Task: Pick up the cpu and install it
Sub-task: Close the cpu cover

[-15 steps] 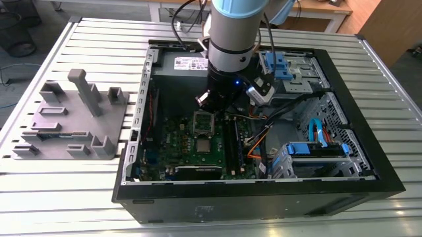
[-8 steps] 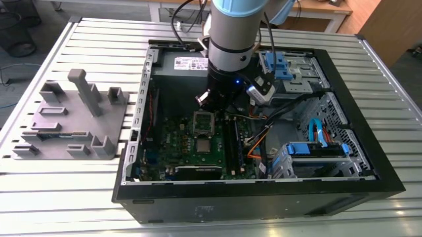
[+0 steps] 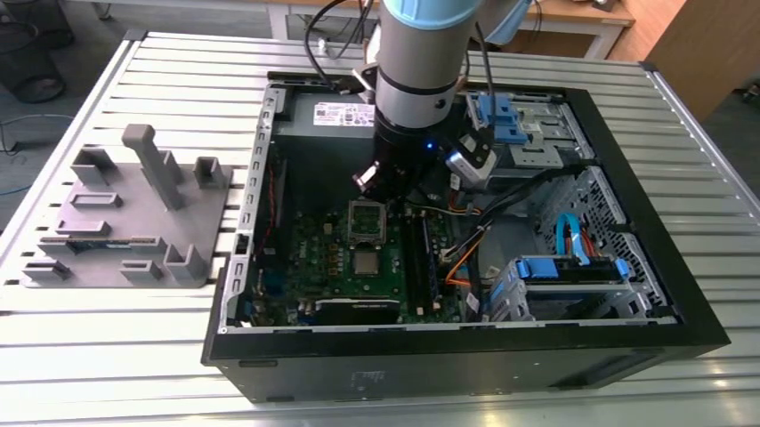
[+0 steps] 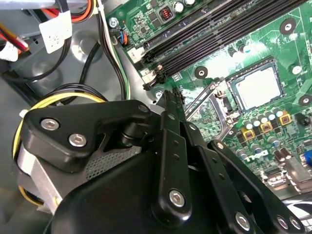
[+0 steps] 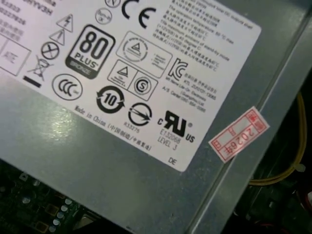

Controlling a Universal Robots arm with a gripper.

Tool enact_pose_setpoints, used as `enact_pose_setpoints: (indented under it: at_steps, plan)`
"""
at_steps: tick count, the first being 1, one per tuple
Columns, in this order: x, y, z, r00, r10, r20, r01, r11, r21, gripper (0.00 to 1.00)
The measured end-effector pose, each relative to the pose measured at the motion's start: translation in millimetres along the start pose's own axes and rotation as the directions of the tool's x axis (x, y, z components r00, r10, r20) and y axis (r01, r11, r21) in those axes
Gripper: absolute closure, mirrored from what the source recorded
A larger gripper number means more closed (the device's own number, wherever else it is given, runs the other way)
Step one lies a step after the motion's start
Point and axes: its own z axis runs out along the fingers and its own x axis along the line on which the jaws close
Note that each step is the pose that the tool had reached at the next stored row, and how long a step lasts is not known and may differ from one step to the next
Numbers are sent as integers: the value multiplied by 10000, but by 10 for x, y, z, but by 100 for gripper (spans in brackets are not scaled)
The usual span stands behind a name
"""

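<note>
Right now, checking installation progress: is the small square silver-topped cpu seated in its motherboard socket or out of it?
In: the small square silver-topped cpu lies flat within the socket on the green motherboard, with the metal socket frame swung open.

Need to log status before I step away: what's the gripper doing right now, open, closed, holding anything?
Gripper: fingers closed together, nothing visible between them; the cpu sits in the socket on the motherboard.

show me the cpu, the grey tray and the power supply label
cpu (image 4: 255,87): second wrist view, middle of its metal top.
grey tray (image 3: 220,218): exterior view, bare flat base near its right edge.
power supply label (image 5: 146,73): first wrist view, middle of the white sticker.
</note>
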Motion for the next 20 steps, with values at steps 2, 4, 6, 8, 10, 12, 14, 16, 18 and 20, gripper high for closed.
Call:
enact_pose_setpoints:
  at_steps: [2, 4, 6, 8, 10, 12, 14, 16, 18, 20]
  plan:
    - [0, 0, -5, 9999, -167, 0, 167, 9999, -5, 89]
    - [0, 0, -5, 9997, -244, 1, 244, 9997, -8, 89]
    - [0, 0, -5, 9997, -246, 1, 246, 9997, -9, 89]
    - [0, 0, -6, 9997, -250, 0, 250, 9997, -8, 89]
    - [0, -1, -17, 9996, -279, -5, 279, 9996, -6, 89]
    - [0, 0, -34, 9995, -327, 2, 327, 9995, -15, 89]
    - [1, -1, -56, 9993, -380, 10, 380, 9993, -26, 89]
    - [2, -3, -64, 9991, -432, 18, 432, 9991, -33, 89]
    - [2, -3, -64, 9990, -445, 18, 445, 9990, -33, 89]
    - [3, -3, -64, 9990, -450, 16, 450, 9990, -32, 89]
